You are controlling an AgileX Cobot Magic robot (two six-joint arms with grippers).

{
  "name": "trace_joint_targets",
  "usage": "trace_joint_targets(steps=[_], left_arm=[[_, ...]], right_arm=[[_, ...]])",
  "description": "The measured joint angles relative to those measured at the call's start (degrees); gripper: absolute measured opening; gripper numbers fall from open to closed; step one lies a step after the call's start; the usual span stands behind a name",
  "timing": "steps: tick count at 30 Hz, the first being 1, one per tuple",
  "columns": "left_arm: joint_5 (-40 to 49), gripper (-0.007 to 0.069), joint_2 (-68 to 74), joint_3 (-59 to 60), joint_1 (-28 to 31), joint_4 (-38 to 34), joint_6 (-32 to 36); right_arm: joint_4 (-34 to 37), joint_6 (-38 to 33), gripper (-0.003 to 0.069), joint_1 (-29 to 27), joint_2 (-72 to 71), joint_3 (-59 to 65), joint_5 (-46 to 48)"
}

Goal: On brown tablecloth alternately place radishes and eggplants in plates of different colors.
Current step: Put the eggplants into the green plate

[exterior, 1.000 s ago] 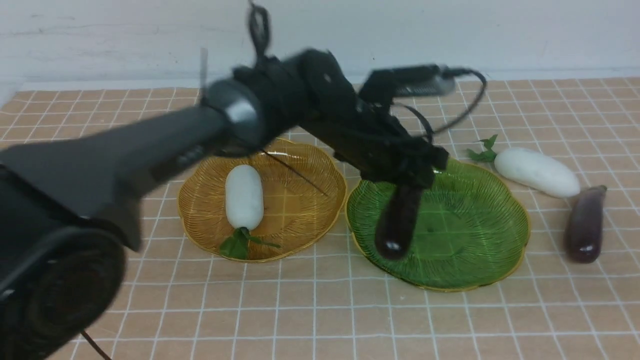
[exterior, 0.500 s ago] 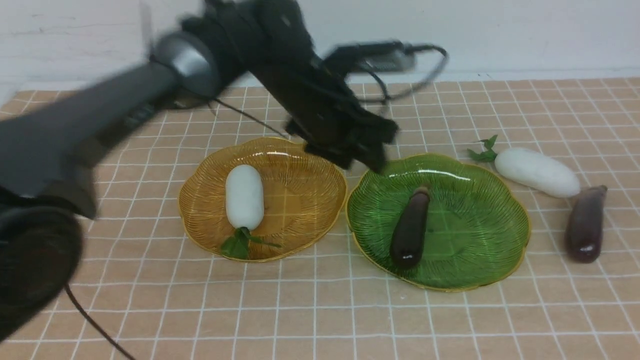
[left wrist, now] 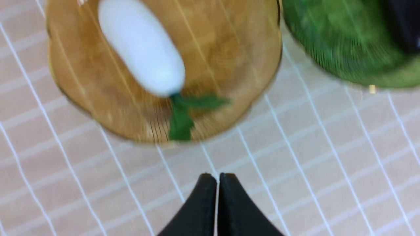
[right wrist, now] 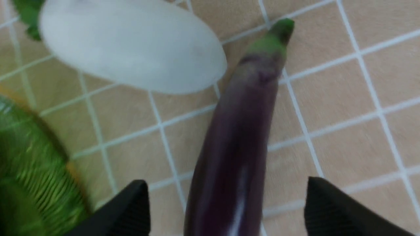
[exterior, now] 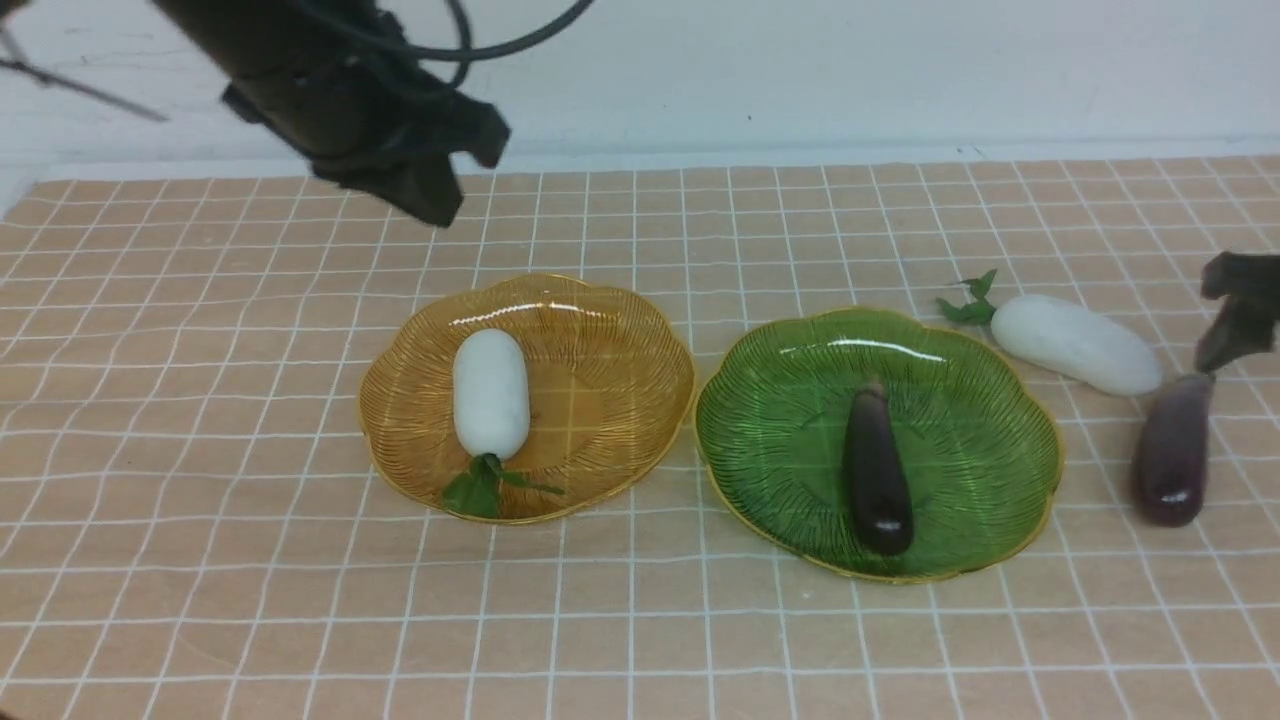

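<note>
On the brown tablecloth [exterior: 200, 400] stand two plates. The amber plate [exterior: 620, 330] holds a white radish [exterior: 490, 393], leaves toward me. A dark eggplant [exterior: 877, 465] lies in the green plate [exterior: 960, 400]. Right of that plate, a second radish [exterior: 1075, 343] and a second eggplant [exterior: 1170, 455] lie on the cloth. My left gripper [exterior: 432, 205] hangs high at the back left, shut and empty [left wrist: 218, 178]. At the right edge my right gripper [exterior: 1235, 320] hovers open over the loose eggplant [right wrist: 242, 124], whose body runs between the spread fingers [right wrist: 226, 185]. The loose radish [right wrist: 131, 46] lies just beyond.
A white wall closes off the table's far side. The two plates almost touch each other in the middle. The green plate's rim [right wrist: 26, 164] lies close to the right gripper. A black cable loops above the left arm.
The left gripper let the eggplant go into the green plate, shut, and drew back up to the far left. The right gripper came in at the right edge and opened.
</note>
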Motion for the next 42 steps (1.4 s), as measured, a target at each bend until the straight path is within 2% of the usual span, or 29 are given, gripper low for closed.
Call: trace_joint_targets(steps=[5, 7, 9, 14, 16, 18, 22, 24, 26, 28, 32, 36, 39, 42], left_arm=[[-0.46, -0.0003, -5.30, 7.25, 0.00, -0.13, 0.00], [-0.85, -0.0003, -6.28, 8.59, 0.00, -0.13, 0.00], [-1.27, -0.0003, -7.59, 10.46, 0.00, 0.00, 0.00], [-1.41, -0.0003, -9.64, 12.93, 0.00, 1.43, 0.00], [-1.46, -0.0003, -10.01, 12.92, 0.00, 1.49, 0.00], [-1.52, -0.0003, -10.43, 12.92, 0.00, 1.31, 0.00], [-1.63, -0.0003, -10.43, 12.92, 0.00, 1.12, 0.00], [-1.70, -0.0003, -10.43, 12.92, 0.00, 1.12, 0.00], [-1.64, -0.0003, -10.43, 12.92, 0.00, 0.97, 0.00], [-1.64, -0.0003, -10.43, 12.94, 0.00, 0.97, 0.00], [-1.64, -0.0003, -10.43, 12.99, 0.00, 0.91, 0.00], [-1.64, -0.0003, -10.43, 12.99, 0.00, 0.91, 0.00], [-1.64, -0.0003, -10.43, 12.99, 0.00, 0.91, 0.00], [-1.64, -0.0003, -10.43, 12.99, 0.00, 0.91, 0.00]], right_arm=[[0.60, -0.41, 0.0586, 0.00, 4.54, 0.00, -0.27], [1.12, -1.24, 0.0505, 0.00, 5.64, 0.00, -0.19], [1.19, -2.87, 0.0379, 0.00, 5.84, -0.25, 1.20], [-0.32, -3.85, 0.0392, -0.53, 1.40, -3.10, 9.93], [1.30, -3.99, 0.0392, -0.20, -3.38, -3.62, 11.98], [5.47, -5.77, 0.0392, 2.39, -7.89, -4.03, 12.11], [14.04, -11.31, 0.0392, 13.83, -9.38, -4.09, 8.67], [15.66, -12.84, 0.0392, 19.60, -8.02, -4.09, 5.18], [16.19, -13.90, 0.0392, 23.07, -6.35, -4.14, 1.73], [16.25, -14.31, 0.0406, 24.83, -4.50, -4.60, 1.04], [16.25, -14.57, 0.0527, 26.19, -2.55, -5.81, 1.39], [16.14, -16.24, 0.0608, 26.91, -1.93, -7.20, 2.44], [15.12, -17.79, 0.0652, 27.11, -1.78, -9.68, 4.13], [11.44, -17.78, 0.0658, 26.81, -1.78, -13.54, 5.76]])
